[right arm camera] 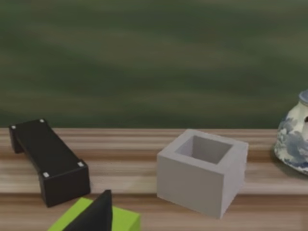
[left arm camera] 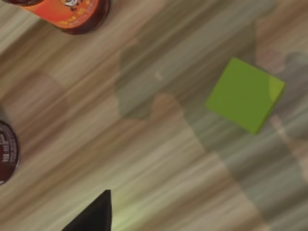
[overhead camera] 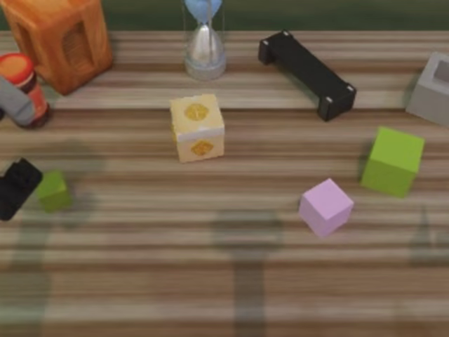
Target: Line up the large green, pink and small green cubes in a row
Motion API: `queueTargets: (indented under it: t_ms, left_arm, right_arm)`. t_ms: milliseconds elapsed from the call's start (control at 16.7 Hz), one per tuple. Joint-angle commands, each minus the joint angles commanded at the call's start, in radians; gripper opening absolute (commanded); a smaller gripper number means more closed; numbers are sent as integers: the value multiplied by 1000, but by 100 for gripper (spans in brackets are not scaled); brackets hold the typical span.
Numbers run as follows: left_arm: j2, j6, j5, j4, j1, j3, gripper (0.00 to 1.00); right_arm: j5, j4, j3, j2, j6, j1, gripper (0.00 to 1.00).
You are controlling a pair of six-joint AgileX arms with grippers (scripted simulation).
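Note:
The small green cube (overhead camera: 52, 191) lies at the table's far left, and my left gripper (overhead camera: 19, 184) hovers just left of it, open. In the left wrist view that cube (left arm camera: 245, 95) sits apart from the one dark fingertip (left arm camera: 98, 214) that shows, with nothing between the fingers. The pink cube (overhead camera: 325, 206) rests right of centre. The large green cube (overhead camera: 393, 161) stands further right. My right gripper (right arm camera: 137, 228) is outside the top view. It hangs open clear of the large green cube (right arm camera: 120, 222), with one fingertip (right arm camera: 98, 211) in front of it.
A cream cube with orange emblems (overhead camera: 197, 128) stands mid-table. Along the back are an orange wooden block (overhead camera: 59, 38), a red-lidded jar (overhead camera: 24, 81), an hourglass (overhead camera: 205, 45), a black bar (overhead camera: 305, 64) and a grey open box (overhead camera: 431, 88). A blue-white teapot (right arm camera: 296, 139) sits beyond the box.

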Motion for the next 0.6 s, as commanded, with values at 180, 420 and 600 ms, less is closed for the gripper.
queueTargets:
  t_ms: [180, 420, 600]
  left_arm:
    - [284, 148, 0, -153, -7, 201, 100]
    - [571, 309, 0, -310, -15, 429, 100]
    - [714, 387, 1, -381, -19, 548, 100]
  right_arm:
    - [0, 0, 0, 0, 0, 0, 100]
    - [0, 0, 0, 0, 0, 0, 100]
    - [0, 0, 0, 0, 0, 0, 100]
